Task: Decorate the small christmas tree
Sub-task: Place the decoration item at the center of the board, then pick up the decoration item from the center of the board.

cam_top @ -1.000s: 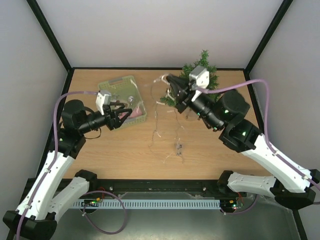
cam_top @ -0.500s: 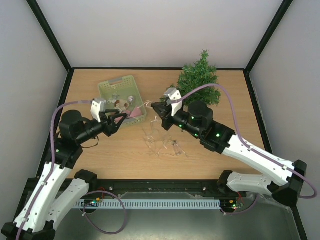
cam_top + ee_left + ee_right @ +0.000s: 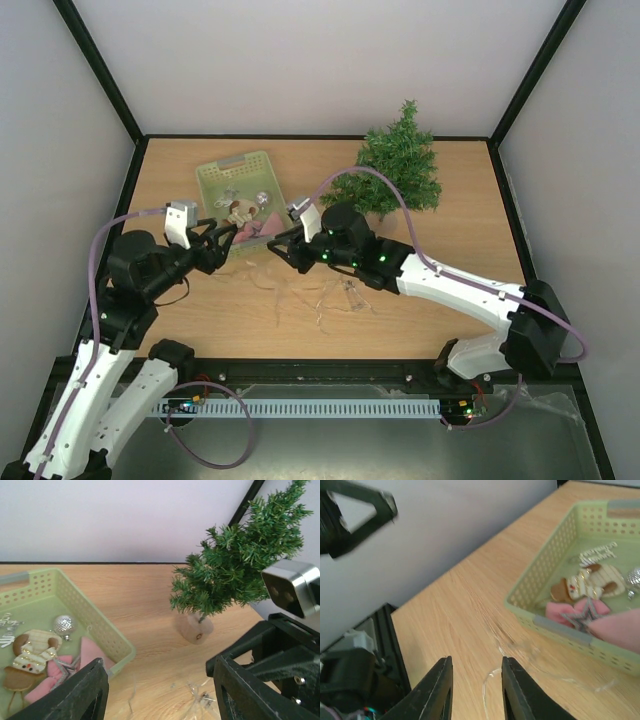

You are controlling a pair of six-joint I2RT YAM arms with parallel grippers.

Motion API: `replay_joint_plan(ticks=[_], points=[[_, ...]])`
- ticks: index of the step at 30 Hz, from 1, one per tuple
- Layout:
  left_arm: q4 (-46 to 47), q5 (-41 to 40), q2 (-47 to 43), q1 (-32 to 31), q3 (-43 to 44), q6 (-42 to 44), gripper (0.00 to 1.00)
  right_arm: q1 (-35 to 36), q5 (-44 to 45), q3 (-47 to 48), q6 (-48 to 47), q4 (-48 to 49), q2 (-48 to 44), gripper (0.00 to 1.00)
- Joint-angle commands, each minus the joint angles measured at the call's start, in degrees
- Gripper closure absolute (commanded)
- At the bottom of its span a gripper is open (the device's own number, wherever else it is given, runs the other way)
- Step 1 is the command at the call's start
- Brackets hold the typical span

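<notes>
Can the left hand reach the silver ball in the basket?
Probably yes. The left hand is open and empty, right next to the basket. The silver ball lies uncovered inside, with nothing in between.

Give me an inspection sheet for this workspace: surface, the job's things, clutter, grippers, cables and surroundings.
Surface: wooden table, no spills seen.
Job's things: tree upright at far right, no ornaments on it; basket far left holds ornaments; clear wire lies loose on the table.
Clutter: nothing seen.
Grippers: left gripper open, empty, beside basket; right gripper open, low over the wire by the basket.
Cables: purple cables loop along both arms.
Surroundings: white walls, black frame.
</notes>
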Motion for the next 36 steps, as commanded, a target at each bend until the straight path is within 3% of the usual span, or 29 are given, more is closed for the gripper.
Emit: replay_joint_plan(ticks=[1,3,5,11,16,25,36], points=[[-0.35,-3.11,-0.39,-0.06,-0.14,1.26,0.40,0.46,4.40,2.79,2.29,-9.74,-2.01,0.69],[0.65,-2.09,-0.38,-0.04,-0.98,1.26,0.40,0.46,6.86,2.09,2.63,-14.55,-3.39,0.57],[1.51,-1.20,-0.44,-0.04,-1.69,1.42,0.40,0.41,9.88,0.72,3.42,-18.85,-5.41,0.51],[3.84,0.23,-0.99,-0.07,-4.87,3.06,0.37,0.40,24.45,-3.70,8.39,-29.78,-12.37,0.50],[4.72,1.47,-1.19,-0.05,-7.95,5.22,0.34,0.41,32.88,-6.55,11.92,-35.69,-13.89,0.58],[4.11,2.63,-1.09,-0.09,-9.77,7.64,0.32,0.32,34.18,-11.56,14.29,-33.12,-3.94,0.73],[4.47,2.88,-3.19,-0.05,-10.53,7.68,0.30,-0.56,33.06,-13.71,15.03,-32.12,3.94,0.75]])
